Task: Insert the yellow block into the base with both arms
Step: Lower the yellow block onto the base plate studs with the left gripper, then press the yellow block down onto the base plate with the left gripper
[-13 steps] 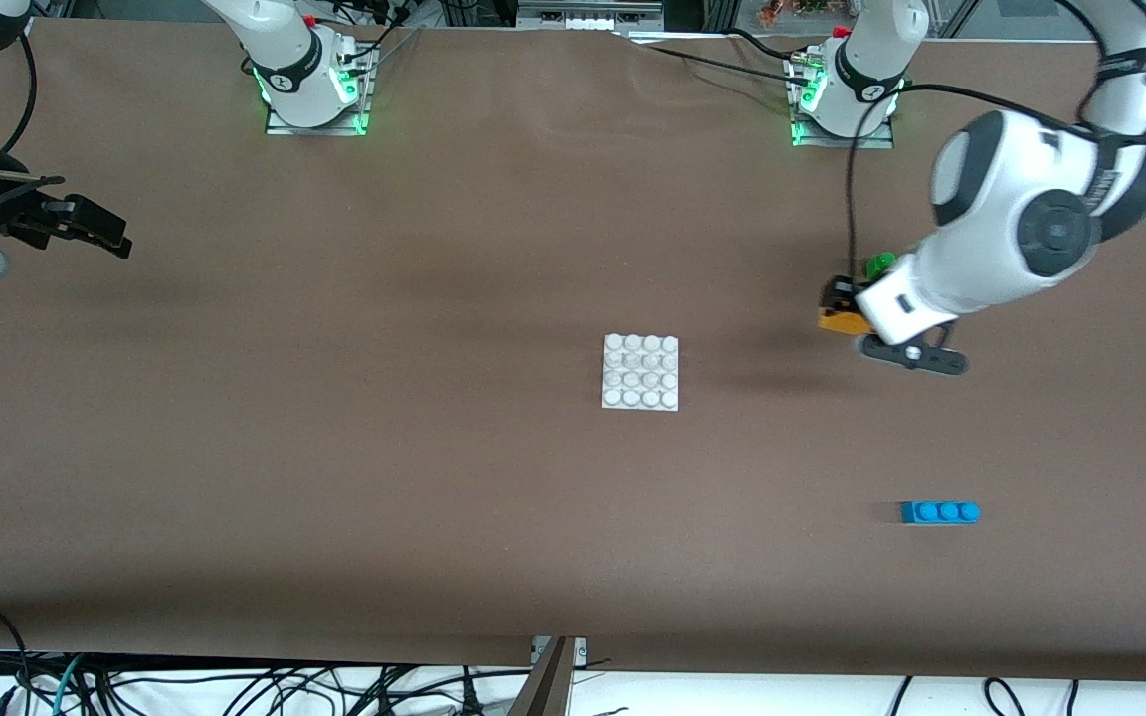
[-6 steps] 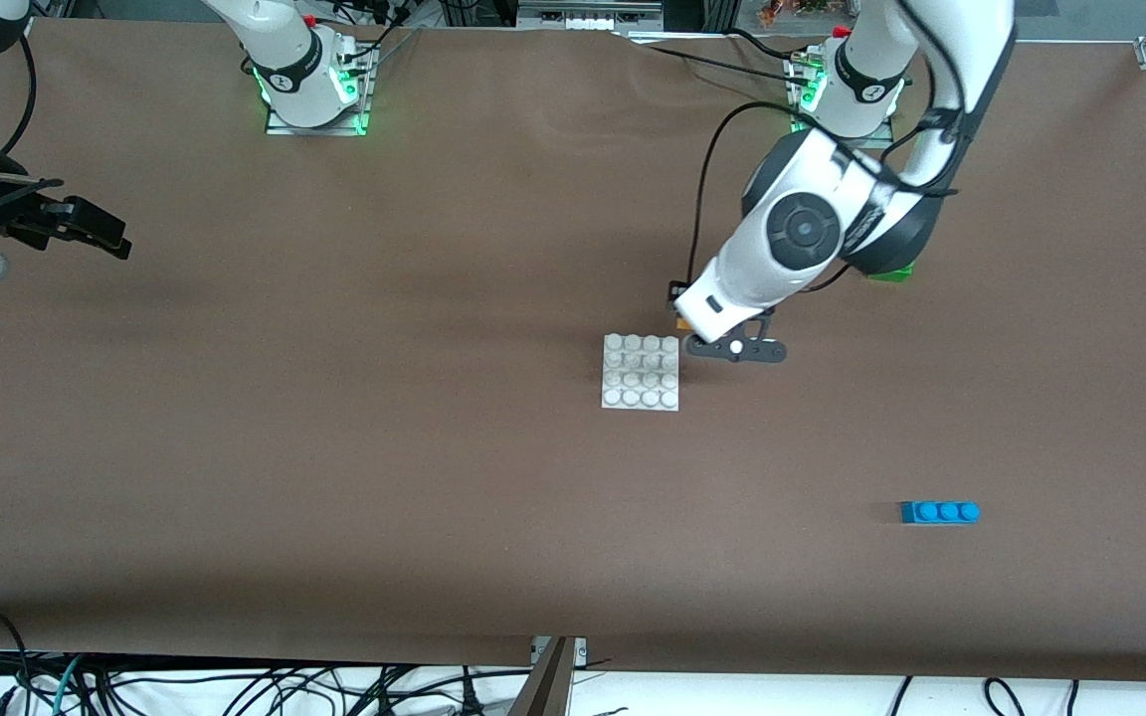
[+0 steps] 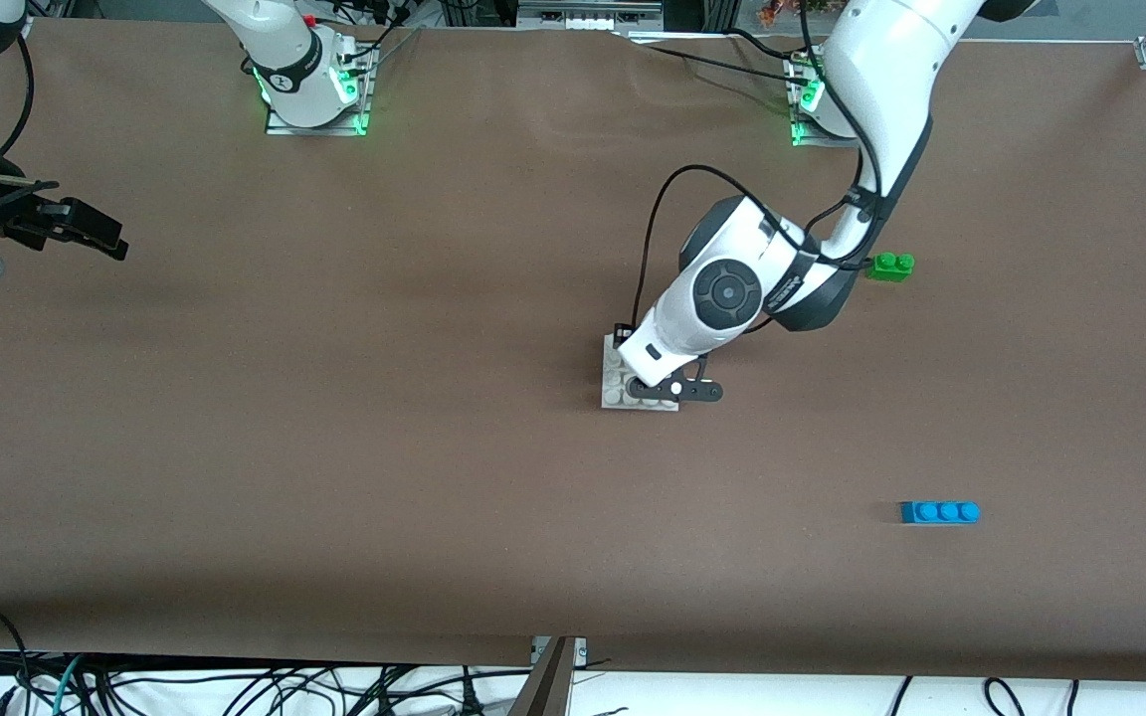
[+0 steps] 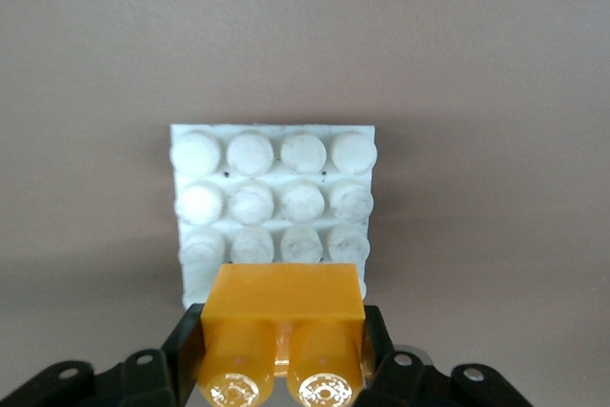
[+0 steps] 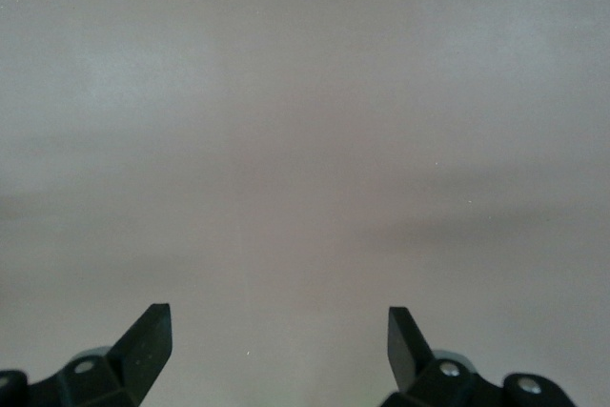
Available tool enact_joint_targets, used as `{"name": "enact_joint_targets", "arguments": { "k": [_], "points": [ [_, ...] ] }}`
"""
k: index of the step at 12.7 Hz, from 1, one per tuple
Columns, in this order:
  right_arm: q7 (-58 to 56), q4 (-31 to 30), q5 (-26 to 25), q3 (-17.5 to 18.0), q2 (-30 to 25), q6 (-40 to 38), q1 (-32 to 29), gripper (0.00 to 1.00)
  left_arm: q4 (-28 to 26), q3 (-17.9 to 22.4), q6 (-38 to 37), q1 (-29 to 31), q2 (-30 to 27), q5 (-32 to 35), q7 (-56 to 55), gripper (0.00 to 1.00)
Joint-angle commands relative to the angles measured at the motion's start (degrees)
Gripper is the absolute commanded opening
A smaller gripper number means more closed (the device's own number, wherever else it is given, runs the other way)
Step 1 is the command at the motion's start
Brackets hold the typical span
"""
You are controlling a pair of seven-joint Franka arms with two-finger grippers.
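My left gripper (image 4: 284,345) is shut on the yellow block (image 4: 286,295), with one black finger on each side. It holds the block in the air over the white studded base (image 4: 272,178), above the base's edge row of studs. In the front view the left hand (image 3: 668,343) covers much of the base (image 3: 613,386) and hides the block. My right gripper (image 3: 86,231) waits at the right arm's end of the table. It is open and empty over bare table in the right wrist view (image 5: 278,331).
A green two-stud brick (image 3: 889,266) lies toward the left arm's end, farther from the front camera than the base. A blue three-stud brick (image 3: 939,512) lies nearer the front camera at that same end.
My left arm has carried the yellow block from beside the green brick across to over the base. The right arm has not moved.
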Motion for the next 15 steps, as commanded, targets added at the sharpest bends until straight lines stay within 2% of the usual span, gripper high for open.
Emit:
{"name": "enact_joint_targets", "arguments": {
  "k": [1,15],
  "points": [
    [-1.0,0.5,0.2,-0.1,0.0,-0.2,-0.2,1.00,2.0,1.1,-0.3,-2.1,1.9,-0.3,-1.3,0.00],
    [-1.0,0.5,0.3,-0.1,0.0,-0.5,-0.2,1.00,1.9,3.1,2.6,-3.2,5.0,0.2,-1.2,0.00]
  ]
}}
